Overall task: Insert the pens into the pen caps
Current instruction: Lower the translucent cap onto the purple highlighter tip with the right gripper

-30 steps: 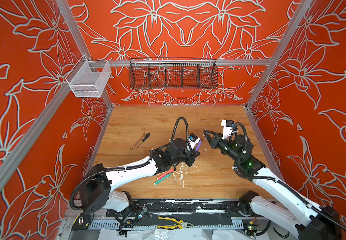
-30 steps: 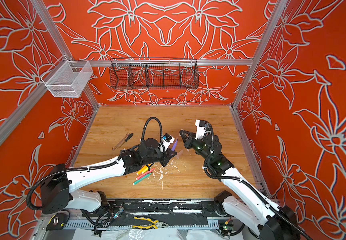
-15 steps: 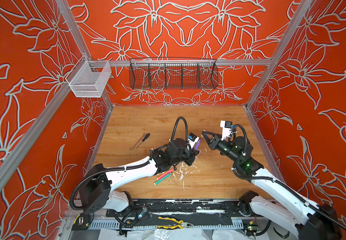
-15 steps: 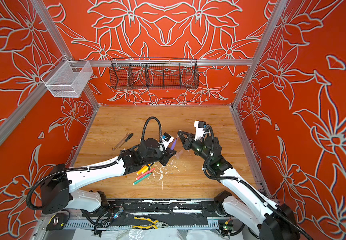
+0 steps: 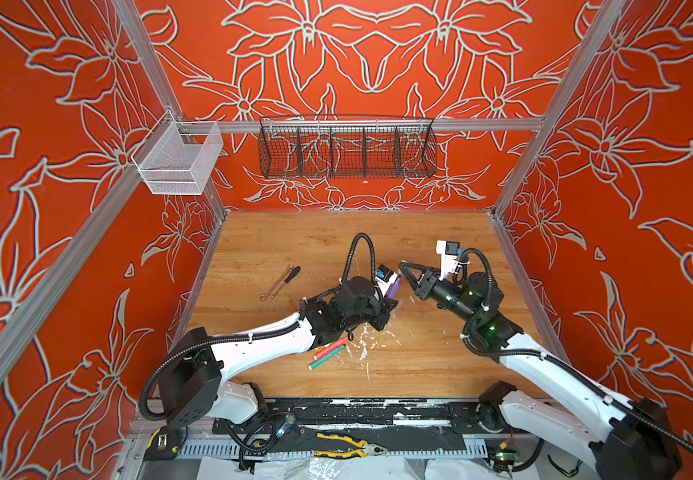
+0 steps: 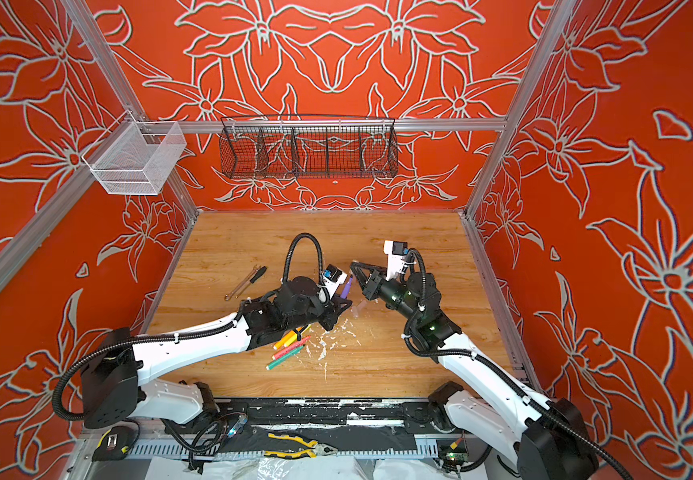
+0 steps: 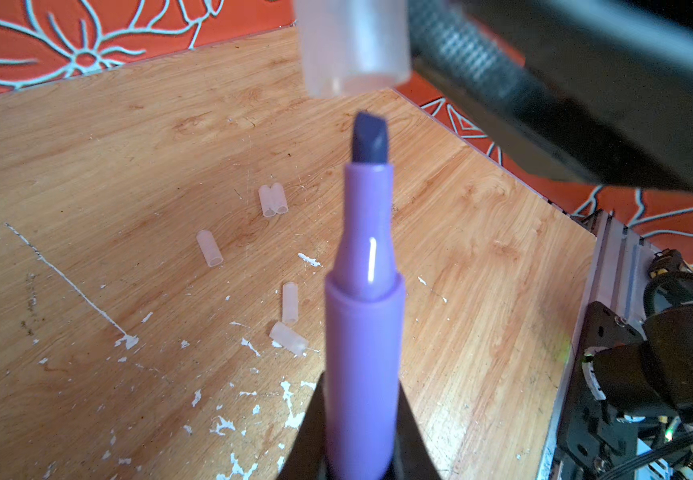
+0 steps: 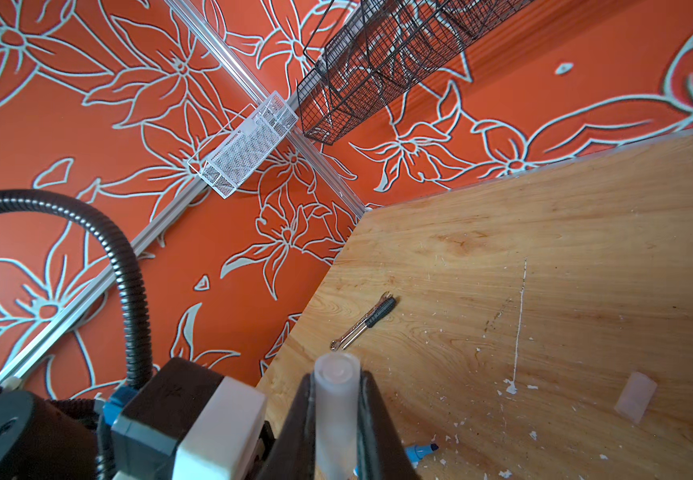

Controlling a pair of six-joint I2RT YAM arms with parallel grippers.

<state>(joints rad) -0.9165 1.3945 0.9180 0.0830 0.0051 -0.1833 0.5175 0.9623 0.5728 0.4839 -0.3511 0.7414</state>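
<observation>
clear cap (image 7: 353, 45) now nearer the purple pen (image 7: 363, 332)

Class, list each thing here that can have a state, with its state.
purple pen: uncapped, tip bare
held cap: empty, not yet on pen
left gripper: jaws shut on purple pen
right gripper: jaws shut on held cap
loose caps: empty, lying on table

Orange flower-patterned walls (image 5: 357, 62) surround a wooden bench (image 5: 315, 241). Black wire basket (image 5: 346, 151) upper centre, white mesh basket (image 5: 178, 164) upper left.
</observation>
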